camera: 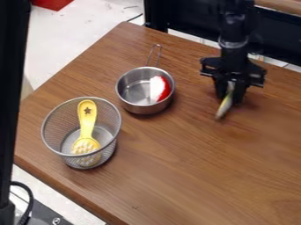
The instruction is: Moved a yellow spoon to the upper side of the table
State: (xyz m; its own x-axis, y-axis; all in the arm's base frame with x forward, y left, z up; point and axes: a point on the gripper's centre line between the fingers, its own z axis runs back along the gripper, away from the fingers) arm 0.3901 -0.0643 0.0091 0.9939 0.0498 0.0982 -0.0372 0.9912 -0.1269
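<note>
Clenching a slim yellowish thing (224,108) near three o'clock, the gripper (229,99) might drop it, pinched off-centre.

- Hangs nearly upright from the top edge, right of centre, as a black arm (234,41).
- Points the gripper (229,100) downward.
- Keeps fingers (239,94) closed in a grip.

Saucepan (137,93): silver; inside, red-white piece (159,88). Left: silver mesh basket (57,132), yellow utensil (87,125), dark star (87,110). Right: yellowish spoon (224,107). Bench (182,169): brown, wood-grained.
</note>
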